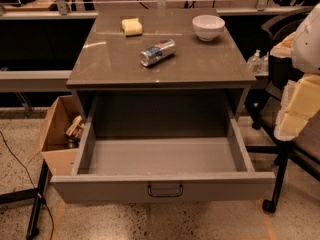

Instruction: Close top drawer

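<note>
The top drawer (pixel 100 188) of the grey cabinet is pulled far out toward me. Its inside (pixel 162 155) is bare and grey. A small dark loop handle (pixel 165 190) sits at the centre of its front panel. No other drawer fronts show. A white rounded part of my arm (pixel 309 36) shows at the right edge, level with the cabinet top and to the right of the drawer. My open gripper is partly in view below it.
On the cabinet top (pixel 115 59) lie a yellow sponge (pixel 132 26), a can on its side (pixel 157 52) and a white bowl (pixel 208 27). An open cardboard box (pixel 59 134) stands left of the drawer. A black chair frame (pixel 280 179) stands close on the right.
</note>
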Available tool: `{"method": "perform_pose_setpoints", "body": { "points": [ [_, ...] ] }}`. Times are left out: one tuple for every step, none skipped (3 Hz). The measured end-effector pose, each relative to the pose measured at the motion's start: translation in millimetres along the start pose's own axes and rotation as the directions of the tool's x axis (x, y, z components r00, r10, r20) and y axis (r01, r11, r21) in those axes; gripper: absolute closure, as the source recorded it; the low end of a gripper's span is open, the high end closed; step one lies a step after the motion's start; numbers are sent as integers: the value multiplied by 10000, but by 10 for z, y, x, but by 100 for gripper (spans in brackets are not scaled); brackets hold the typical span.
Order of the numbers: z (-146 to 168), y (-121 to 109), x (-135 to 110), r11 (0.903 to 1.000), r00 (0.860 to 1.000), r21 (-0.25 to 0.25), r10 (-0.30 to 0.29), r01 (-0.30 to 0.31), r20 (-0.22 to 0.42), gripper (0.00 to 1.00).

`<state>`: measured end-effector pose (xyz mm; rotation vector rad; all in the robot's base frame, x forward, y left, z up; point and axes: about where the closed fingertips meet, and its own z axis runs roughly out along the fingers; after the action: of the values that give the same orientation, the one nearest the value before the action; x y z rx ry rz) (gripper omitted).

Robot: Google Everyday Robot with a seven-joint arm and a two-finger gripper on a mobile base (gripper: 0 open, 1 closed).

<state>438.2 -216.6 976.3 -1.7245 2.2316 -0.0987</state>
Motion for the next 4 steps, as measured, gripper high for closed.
{"method": "perform_pose_setpoints", "body": {
  "points": [
    [0, 0, 0, 10000, 10000, 3, 0, 0, 2, 0],
    [145, -28, 32, 9999, 9996, 128, -41, 37, 290, 18],
    [657, -61, 134, 9989, 9986, 96, -459, 456, 275, 43],
    [1129, -19, 274, 9966, 9966, -76, -817, 817, 53, 65]
  ]
}}
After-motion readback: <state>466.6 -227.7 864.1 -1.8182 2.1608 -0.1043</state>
